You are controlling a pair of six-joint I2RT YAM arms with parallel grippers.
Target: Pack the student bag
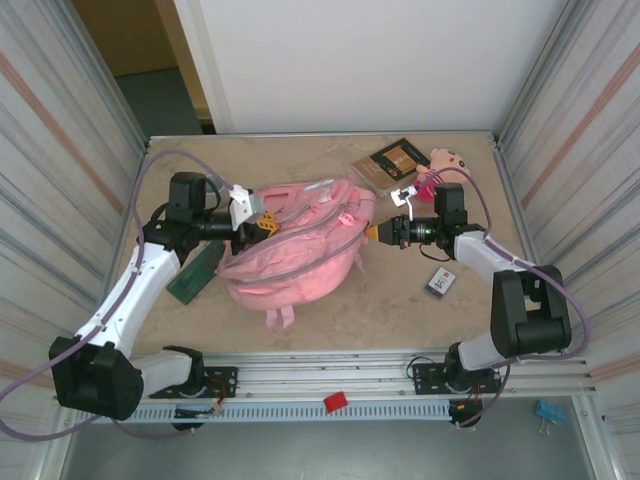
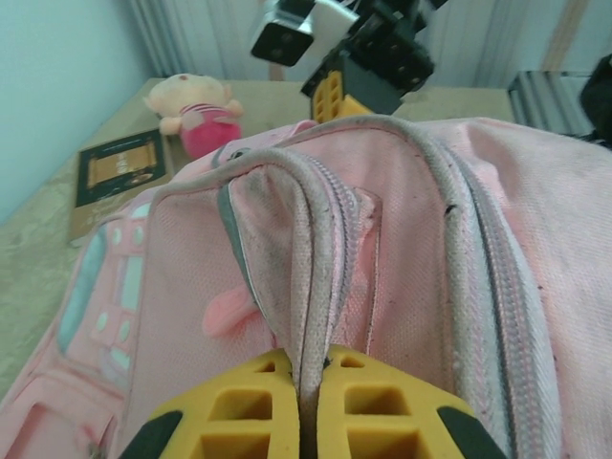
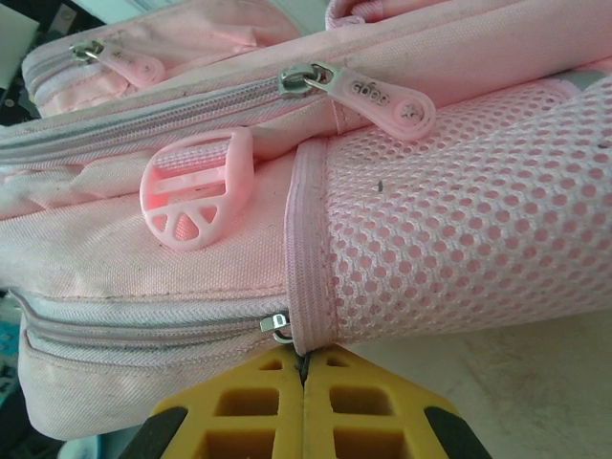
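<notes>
Pink student bag [image 1: 300,250] lies mid-table. The left gripper [image 2: 308,382] pinches its zip edge, and the right gripper [image 3: 304,368] is clamped, apparently on a side seam. The book [image 1: 392,160] and plush doll [image 1: 445,160] wait at the far edge, so packing has barely begun.

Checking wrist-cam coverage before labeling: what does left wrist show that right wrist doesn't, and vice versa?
Left wrist: plush doll and brown book on the table beyond the student bag, plus the left tool shut on the bag's grey zipper edge. Right wrist: mesh side pocket, a round pink buckle, a pink zipper pull, plus the right tool shut on the pocket's edge trim. Shared: the pink bag's fabric, pinched between yellow fingers.
</notes>
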